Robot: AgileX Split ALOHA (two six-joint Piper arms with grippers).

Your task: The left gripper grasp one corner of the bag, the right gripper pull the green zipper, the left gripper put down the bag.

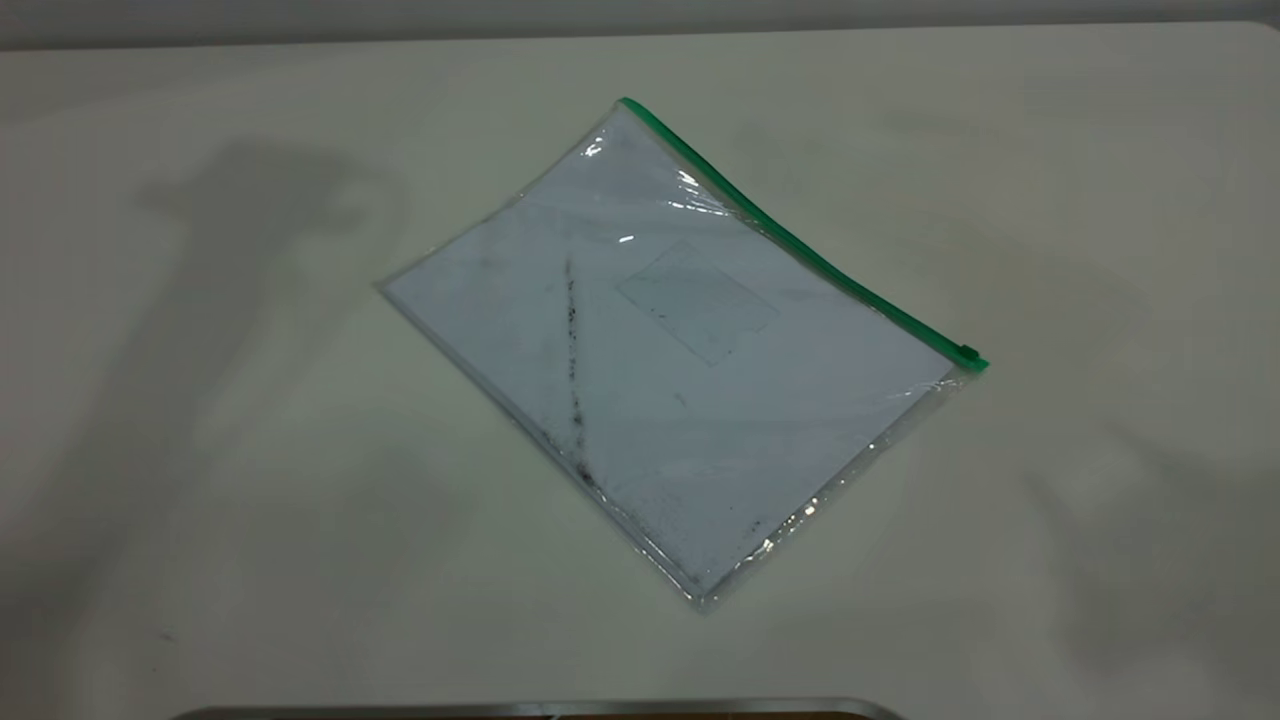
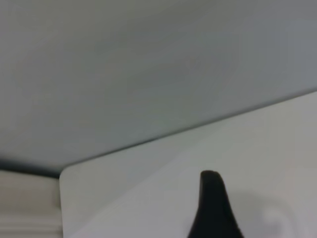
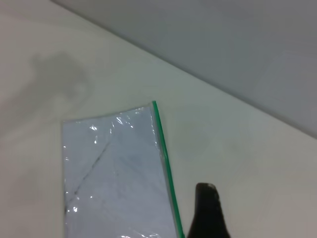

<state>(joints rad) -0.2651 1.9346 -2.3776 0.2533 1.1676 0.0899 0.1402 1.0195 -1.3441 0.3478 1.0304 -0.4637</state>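
Note:
The bag [image 1: 670, 350] lies flat and slanted in the middle of the table, with a white sheet, a dark smudge line and a small pocket inside. The green zipper [image 1: 800, 240] runs along its far right edge, with the slider tab [image 1: 968, 353] at the right-hand corner. Neither gripper shows in the exterior view. In the right wrist view the bag [image 3: 114, 173] and the zipper [image 3: 166, 168] show, and a black tip of my right gripper [image 3: 208, 210] hangs beside the zipper, apart from it. My left gripper [image 2: 214, 203] shows as one black tip over bare table; the bag is out of that view.
The pale table [image 1: 200, 400] runs to a grey wall at the back. A table corner [image 2: 67, 173] shows in the left wrist view. A metal-rimmed edge [image 1: 540, 709] sits at the front of the exterior view.

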